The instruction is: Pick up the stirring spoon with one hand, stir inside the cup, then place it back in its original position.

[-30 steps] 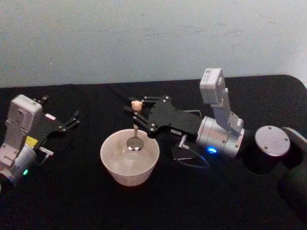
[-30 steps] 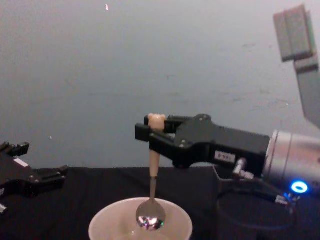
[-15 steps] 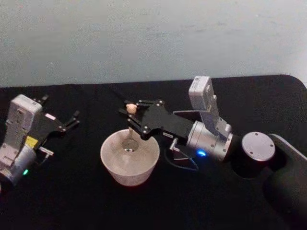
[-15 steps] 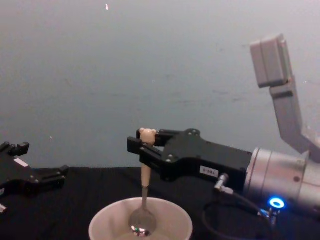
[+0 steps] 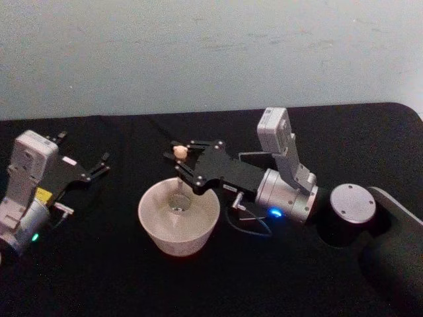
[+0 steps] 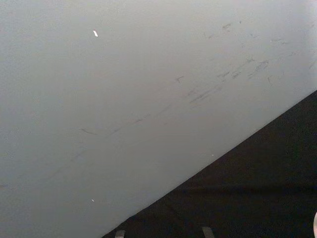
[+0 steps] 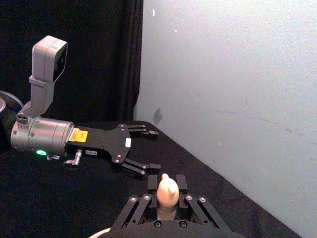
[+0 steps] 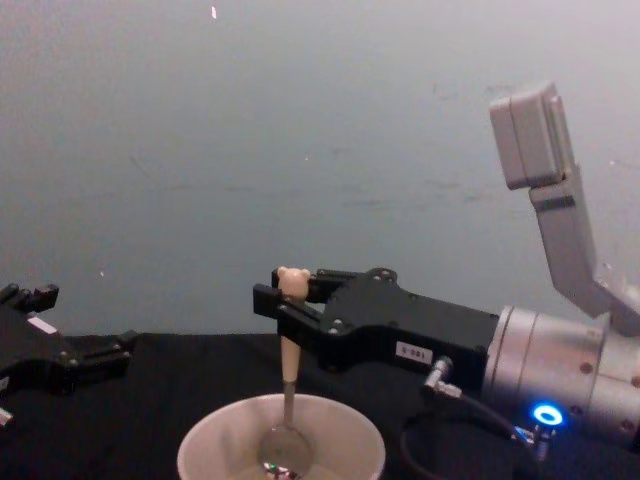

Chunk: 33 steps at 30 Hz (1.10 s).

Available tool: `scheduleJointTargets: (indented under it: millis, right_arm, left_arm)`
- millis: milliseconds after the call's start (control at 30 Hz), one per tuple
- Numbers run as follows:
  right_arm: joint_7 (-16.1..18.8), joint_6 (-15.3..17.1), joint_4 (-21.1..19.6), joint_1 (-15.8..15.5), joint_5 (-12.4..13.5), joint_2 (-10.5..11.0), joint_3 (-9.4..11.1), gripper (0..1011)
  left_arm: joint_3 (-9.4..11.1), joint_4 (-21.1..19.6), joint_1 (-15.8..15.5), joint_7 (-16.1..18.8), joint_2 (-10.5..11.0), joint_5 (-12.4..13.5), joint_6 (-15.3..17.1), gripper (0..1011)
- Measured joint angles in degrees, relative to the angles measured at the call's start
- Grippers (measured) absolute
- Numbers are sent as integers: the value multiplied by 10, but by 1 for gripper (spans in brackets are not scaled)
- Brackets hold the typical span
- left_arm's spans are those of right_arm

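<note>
The stirring spoon (image 8: 288, 368), clamped in the right gripper (image 8: 281, 299), reaches into the cup (image 5: 177, 235).

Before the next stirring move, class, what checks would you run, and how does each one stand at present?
1. Right gripper shut on the stirring spoon just under its bear head: ok.
2. Spoon's metal bowl down inside the cup: ok.
3. Spoon close to upright: ok.
4. Cup upright on the black table: ok.
5. Left gripper open, parked well apart from the cup: ok.
6. Spoon's bowl touching the cup's bottom: cannot tell.
</note>
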Motion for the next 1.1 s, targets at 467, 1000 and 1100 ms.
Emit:
scheduleJointTargets:
  millis: [467, 1000, 1100]
  right_arm:
    - [-6, 10, -44, -25, -1, 27, 16, 214]
    - [19, 33, -122, -71, 23, 63, 3, 214]
    - [20, 34, -122, -70, 24, 61, -3, 214]
  left_arm:
    - [0, 0, 0, 0, 0, 0, 0, 1001]
    - [0, 0, 0, 0, 0, 0, 0, 1001]
    - [0, 0, 0, 0, 0, 0, 0, 1001]
